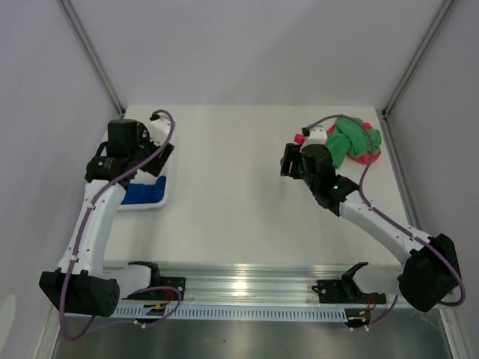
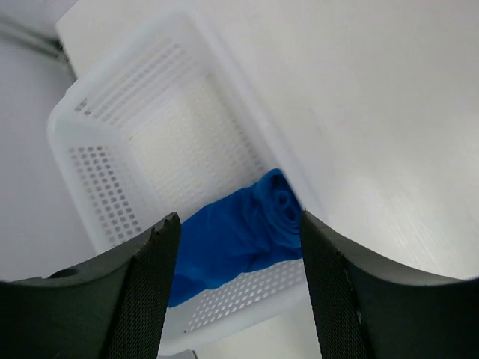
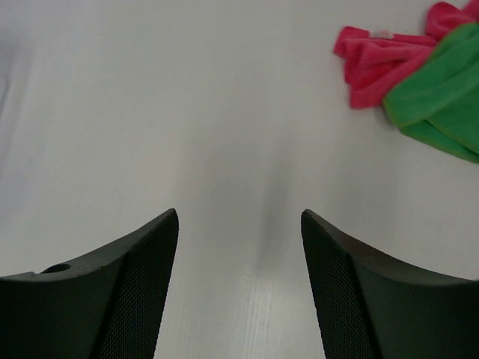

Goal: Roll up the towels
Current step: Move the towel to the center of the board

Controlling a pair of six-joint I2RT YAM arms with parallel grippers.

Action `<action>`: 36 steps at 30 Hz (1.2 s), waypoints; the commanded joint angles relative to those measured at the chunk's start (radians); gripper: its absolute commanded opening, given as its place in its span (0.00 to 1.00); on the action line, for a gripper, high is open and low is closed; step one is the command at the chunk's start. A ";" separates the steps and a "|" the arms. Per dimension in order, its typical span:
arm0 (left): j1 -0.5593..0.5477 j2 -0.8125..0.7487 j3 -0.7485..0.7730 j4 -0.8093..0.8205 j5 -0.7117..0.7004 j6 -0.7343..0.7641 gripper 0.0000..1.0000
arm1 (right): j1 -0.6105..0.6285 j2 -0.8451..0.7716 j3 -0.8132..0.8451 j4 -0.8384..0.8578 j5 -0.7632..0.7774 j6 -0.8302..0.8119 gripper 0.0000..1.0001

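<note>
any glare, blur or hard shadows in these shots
Top external: even, soft light, with a bright glare patch on the metal rail at the near edge. Left wrist: the fingers are dark and sharp-edged, while the white basket mesh is blurred and the blue towel slightly soft. Right wrist: a faint shadow streak on the table; no glare.

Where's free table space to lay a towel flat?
Widest bare patch: the middle of the white table, between the white plastic mesh basket on the left and the right end effector. Crowded: far-right corner, bright green microfibre towel heaped on the pink-red one.
</note>
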 commanded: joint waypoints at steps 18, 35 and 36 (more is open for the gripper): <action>-0.562 0.133 -0.106 0.032 -0.085 -0.114 0.99 | -0.166 -0.366 -0.233 -0.278 0.095 0.120 0.82; -0.455 0.101 -0.215 0.224 -0.053 -0.255 0.99 | -0.201 -0.337 -0.202 -0.305 0.182 0.078 0.82; -0.446 0.106 -0.220 0.227 -0.061 -0.260 1.00 | -0.212 -0.327 -0.204 -0.295 0.174 0.077 0.82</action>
